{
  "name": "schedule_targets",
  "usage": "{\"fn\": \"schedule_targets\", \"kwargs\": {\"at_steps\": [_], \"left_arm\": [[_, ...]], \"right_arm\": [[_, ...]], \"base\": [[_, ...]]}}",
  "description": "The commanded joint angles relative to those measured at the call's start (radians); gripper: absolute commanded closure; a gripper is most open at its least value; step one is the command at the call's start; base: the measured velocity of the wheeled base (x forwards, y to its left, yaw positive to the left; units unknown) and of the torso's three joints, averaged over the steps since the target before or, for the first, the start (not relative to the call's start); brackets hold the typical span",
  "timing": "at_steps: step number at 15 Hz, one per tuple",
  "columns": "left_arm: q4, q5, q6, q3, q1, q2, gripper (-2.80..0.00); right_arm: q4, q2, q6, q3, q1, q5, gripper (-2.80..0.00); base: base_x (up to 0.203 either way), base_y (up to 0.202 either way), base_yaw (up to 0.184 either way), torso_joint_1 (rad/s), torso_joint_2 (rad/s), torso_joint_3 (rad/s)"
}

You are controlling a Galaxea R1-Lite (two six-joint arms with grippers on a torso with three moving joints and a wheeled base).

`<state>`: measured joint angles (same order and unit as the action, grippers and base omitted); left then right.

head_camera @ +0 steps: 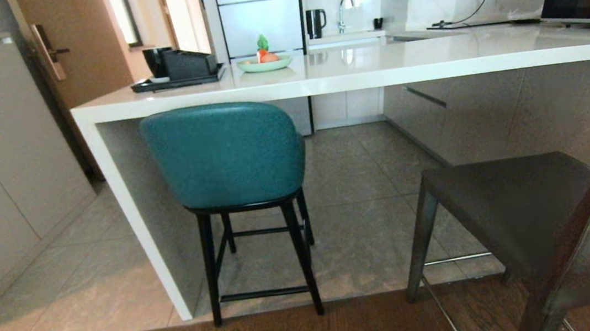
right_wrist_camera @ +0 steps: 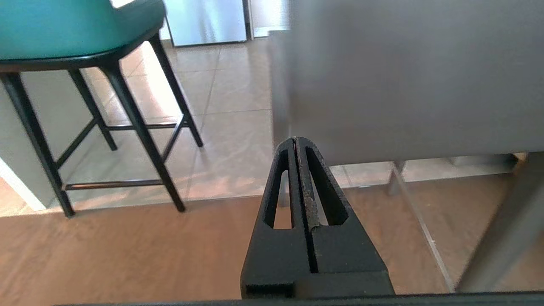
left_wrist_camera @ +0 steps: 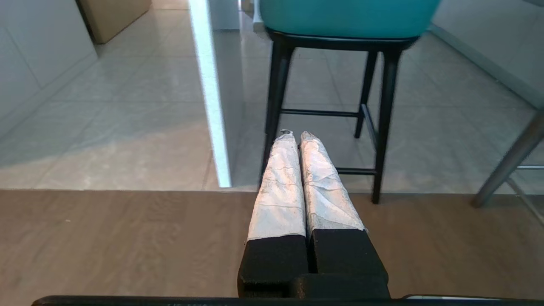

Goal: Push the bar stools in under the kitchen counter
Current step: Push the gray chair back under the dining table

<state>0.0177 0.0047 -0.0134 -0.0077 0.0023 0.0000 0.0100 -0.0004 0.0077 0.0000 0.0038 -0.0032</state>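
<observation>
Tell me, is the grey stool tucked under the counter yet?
No, the grey stool stands out in front of the counter, its seat clear of the slab's edge.

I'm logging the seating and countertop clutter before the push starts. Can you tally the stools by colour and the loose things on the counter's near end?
Teal bar stool: 1
Grey bar stool: 1
Black tray with dark items: 1
Green plate with toy food: 1
Total: 4, with both plate and tray on the kitchen counter.
</observation>
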Motion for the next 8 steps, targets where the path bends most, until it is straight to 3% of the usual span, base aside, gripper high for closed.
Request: {"fn": "schedule_targets", "kwargs": {"at_steps": [1, 8], "left_arm": [[0.0, 0.001, 0.0, 0.0, -0.001, 0.002, 0.0], [0.0, 0.0, 0.0, 0.0, -0.001, 0.002, 0.0]], "right_arm": [[0.001, 0.001, 0.0, 0.003, 0.001, 0.0, 0.0], [0.001, 0.002, 0.0, 0.003, 0.001, 0.0, 0.0]], "base": [[0.0, -0.194, 0.001, -0.002, 0.0, 0.002], [0.0, -0.195, 0.003, 0.002, 0.0, 0.003]]}}
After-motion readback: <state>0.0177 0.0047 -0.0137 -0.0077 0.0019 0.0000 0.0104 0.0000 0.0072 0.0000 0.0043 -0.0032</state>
